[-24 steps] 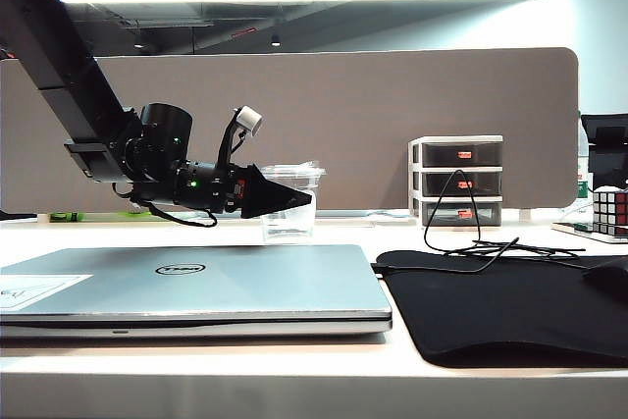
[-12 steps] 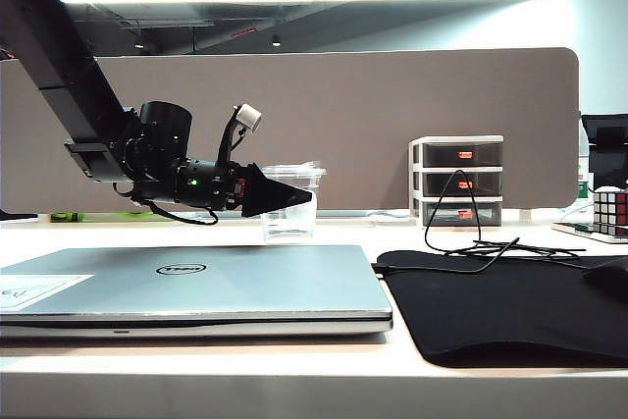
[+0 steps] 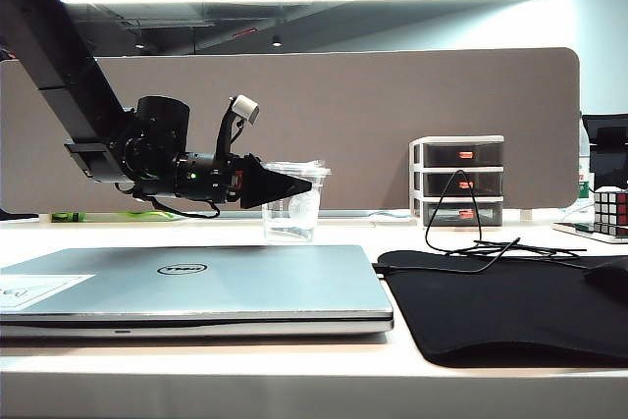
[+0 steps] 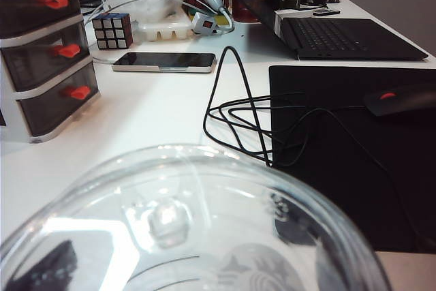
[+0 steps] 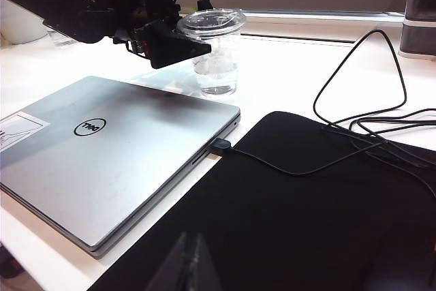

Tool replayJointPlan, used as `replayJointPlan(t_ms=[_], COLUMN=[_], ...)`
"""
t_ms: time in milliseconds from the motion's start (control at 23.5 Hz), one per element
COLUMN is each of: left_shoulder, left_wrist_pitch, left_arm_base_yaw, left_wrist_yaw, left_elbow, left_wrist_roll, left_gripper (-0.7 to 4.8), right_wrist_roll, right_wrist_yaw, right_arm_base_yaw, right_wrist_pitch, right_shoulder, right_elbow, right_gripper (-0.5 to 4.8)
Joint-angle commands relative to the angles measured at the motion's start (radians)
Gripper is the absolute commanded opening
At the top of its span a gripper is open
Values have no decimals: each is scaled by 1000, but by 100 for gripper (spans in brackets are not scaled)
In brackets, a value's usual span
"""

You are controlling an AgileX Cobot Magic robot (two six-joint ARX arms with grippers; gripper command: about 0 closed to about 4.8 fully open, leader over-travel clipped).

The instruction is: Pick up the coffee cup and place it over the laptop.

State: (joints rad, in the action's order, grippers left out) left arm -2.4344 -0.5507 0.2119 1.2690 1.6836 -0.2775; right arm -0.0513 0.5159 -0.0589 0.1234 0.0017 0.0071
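Half the coffee cup [image 3: 291,205] hides behind left end effector [image 3: 294,185].

The coffee cup [image 4: 191,230] fills the foreground; beyond it lie a black mat [image 4: 340,141] and looped cable [image 4: 238,114].

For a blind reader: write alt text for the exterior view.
The left pincer, open, reaches level to the coffee cup, which stands on the table behind the closed laptop. A black mat lies to the laptop's right.
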Motion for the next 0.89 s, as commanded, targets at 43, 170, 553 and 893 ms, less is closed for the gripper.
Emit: replayJointPlan(t_ms=[43, 170, 553, 893], left_shoulder=[3, 3, 3, 5], left_wrist_pitch=[-35, -35, -202, -392], left_arm_base_yaw=[-1, -1, -2, -20], left_wrist_yaw=[10, 10, 56, 90], left_elbow=[3, 3, 3, 2], left_wrist_roll=[9, 28, 200, 437], left_gripper=[429, 420, 420, 420], right_wrist_roll=[3, 3, 3, 3], right_wrist_yaw=[2, 2, 3, 3], right_arm_base_yaw=[0, 0, -1, -1], right_wrist_pitch=[-7, -7, -6, -6], right_shoulder=[0, 0, 0, 0], right_elbow=[-6, -6, -6, -6], right_gripper=[-6, -6, -6, -6])
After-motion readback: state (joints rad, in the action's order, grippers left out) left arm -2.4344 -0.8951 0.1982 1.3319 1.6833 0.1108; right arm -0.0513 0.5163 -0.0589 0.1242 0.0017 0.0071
